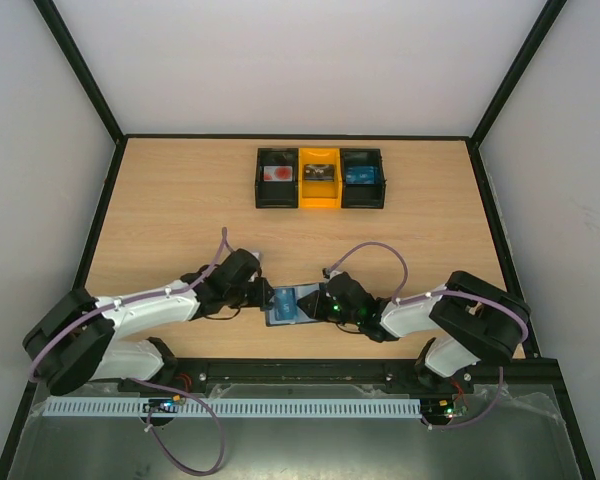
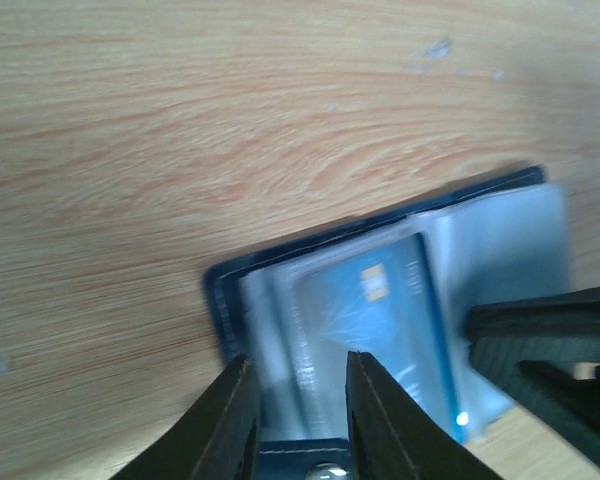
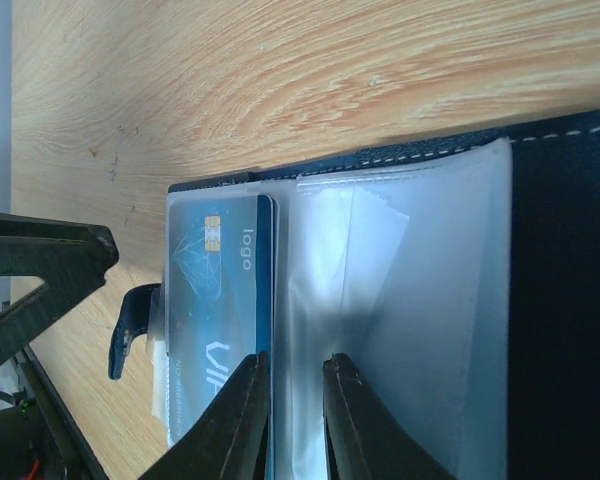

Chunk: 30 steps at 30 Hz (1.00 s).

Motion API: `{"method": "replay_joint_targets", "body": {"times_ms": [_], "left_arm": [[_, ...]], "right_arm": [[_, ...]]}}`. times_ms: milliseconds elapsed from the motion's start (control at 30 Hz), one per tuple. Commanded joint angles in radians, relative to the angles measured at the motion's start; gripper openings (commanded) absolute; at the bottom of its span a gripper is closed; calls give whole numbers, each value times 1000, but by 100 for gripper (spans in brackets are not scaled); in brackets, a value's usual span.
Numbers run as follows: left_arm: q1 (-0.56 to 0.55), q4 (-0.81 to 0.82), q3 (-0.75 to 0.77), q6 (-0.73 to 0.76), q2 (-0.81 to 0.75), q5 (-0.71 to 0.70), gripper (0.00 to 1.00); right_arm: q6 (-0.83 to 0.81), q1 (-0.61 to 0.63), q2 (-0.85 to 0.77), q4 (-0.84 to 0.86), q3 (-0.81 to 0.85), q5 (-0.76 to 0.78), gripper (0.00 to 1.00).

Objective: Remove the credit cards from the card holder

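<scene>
The card holder [image 1: 292, 320] lies open on the table between my two grippers, its navy cover [image 3: 570, 300] around pale plastic pockets [image 3: 410, 300]. One bright blue credit card [image 3: 220, 300] with a gold chip sits in a pocket, also visible as the blue card [image 2: 380, 310] in the blurred left wrist view. My left gripper [image 2: 298, 365] hovers over the pockets just left of the card, jaws slightly apart with nothing clamped. My right gripper [image 3: 293, 360] is narrowly open over the pale pocket beside the card's edge. Any other credit cards in the holder are hidden.
Three small bins stand in a row at the back: a black one [image 1: 277, 178], a yellow one [image 1: 319, 178] and another black one [image 1: 362, 178], each holding something. Black frame rails edge the wooden table [image 1: 180, 200].
</scene>
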Motion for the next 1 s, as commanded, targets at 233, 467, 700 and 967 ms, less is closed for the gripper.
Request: {"method": "replay_joint_targets", "body": {"times_ms": [233, 467, 700, 967], "left_arm": [[1, 110, 11, -21, 29, 65, 23], [2, 133, -18, -26, 93, 66, 15], [2, 166, -60, -38, 103, 74, 5], [3, 209, -96, -53, 102, 89, 3]], "right_arm": [[17, 8, 22, 30, -9, -4, 17], [15, 9, -14, 6, -5, 7, 17], [7, 9, -3, -2, 20, 2, 15], [8, 9, 45, 26, 29, -15, 14]]}}
